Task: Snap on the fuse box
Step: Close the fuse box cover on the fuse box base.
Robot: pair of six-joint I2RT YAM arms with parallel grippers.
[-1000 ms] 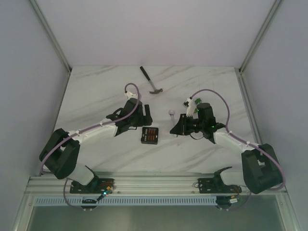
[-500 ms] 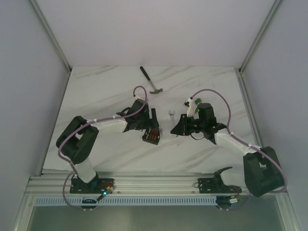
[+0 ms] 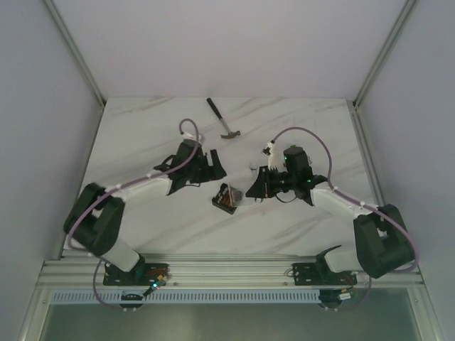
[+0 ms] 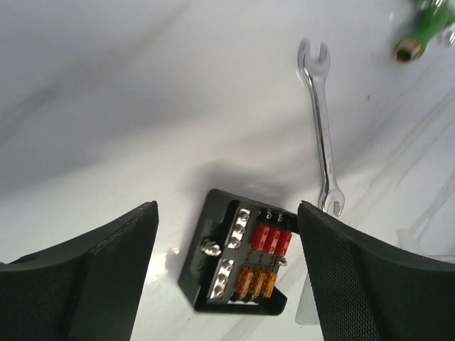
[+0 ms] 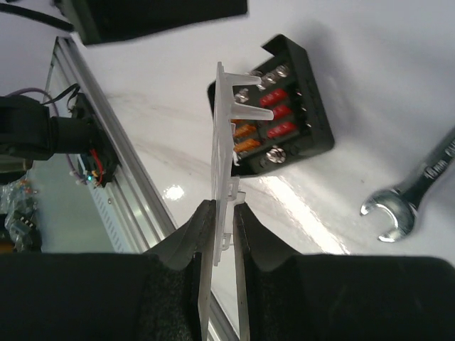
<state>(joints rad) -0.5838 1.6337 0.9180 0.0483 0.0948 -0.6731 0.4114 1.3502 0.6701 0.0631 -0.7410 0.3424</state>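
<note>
Location: fuse box [image 3: 226,197] on the marble counter [image 3: 142,135], between the two arms. Its open face shows rows of red and orange fuses. It lies flat, turned at an angle.
Right fingers [image 5: 186,238]: narrow, pinching a clear cover [image 5: 225,142] by its near end. The cover is held edge-on.
Key relation: in the right wrist view the box lies just ahead of the fingers and a little to the right. The cover's long axis points from the fingers toward it. The far end of the cover overlaps the box's nearer edge, but contact cannot be confirmed.
Alignment: the cover stands on edge, not flat against the open face. It probably has to be turned flat over the fuses before it can be pressed home.
Left fingers [image 4: 114,270]: wide apart and holding nothing. They hover to the back left of the box, which shows between them in the left wrist view.
Nearer arm: both are close. The right one carries the cover, and the left is drawing back from the box.
Surroundings: a wrench [image 4: 321,128] lies just beside the box. A hammer [image 3: 222,119] lies well apart toward the far edge. A green piece [image 4: 423,32] sits beyond the wrench.
Obstruction: the wrench lies close beside the box, but the left fingers leave the space above it clear.
</note>
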